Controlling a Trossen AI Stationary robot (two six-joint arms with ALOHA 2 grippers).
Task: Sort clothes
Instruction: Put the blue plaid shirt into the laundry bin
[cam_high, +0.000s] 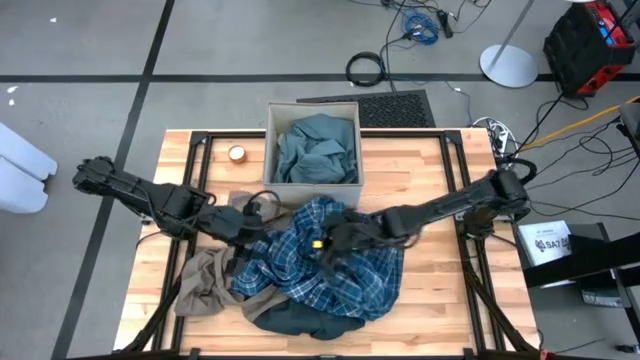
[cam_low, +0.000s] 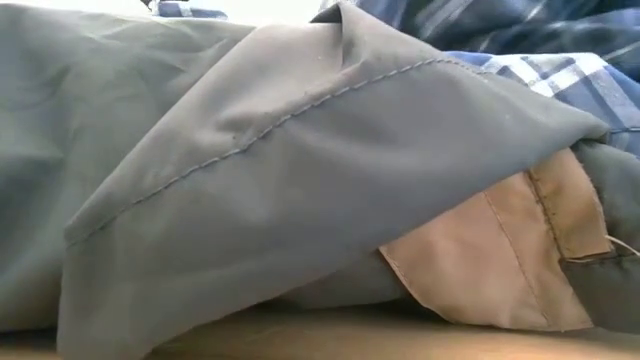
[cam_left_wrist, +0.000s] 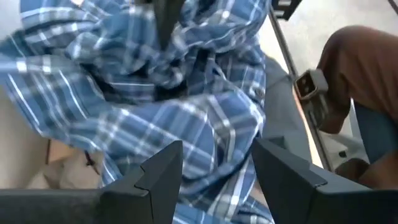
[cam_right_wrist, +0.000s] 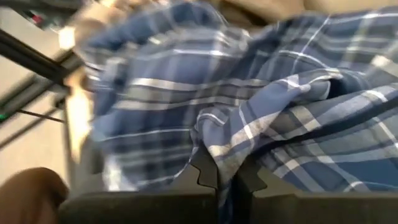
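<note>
Both hands meet over the blue plaid shirt (cam_high: 335, 260) at the middle of the wooden worktop (cam_high: 430, 310). Right hand (cam_right_wrist: 225, 177) has its fingers pinched together on a fold of the plaid cloth — soft woven cotton, white and dark lines on blue. Left hand (cam_left_wrist: 214, 171) hangs just above the same shirt with its two dark fingers spread apart, nothing between them. Each arm reaches inward, low and stretched out, from its own side. Beneath the plaid lie a tan-brown garment (cam_high: 200, 285) with stitched seams and a dark slate one (cam_high: 300, 320). A teal-grey shirt (cam_high: 318, 148) sits crumpled inside the beige square fabric box (cam_high: 270, 150) (at the worktop's far edge). No writing on the clothes can be read.
</note>
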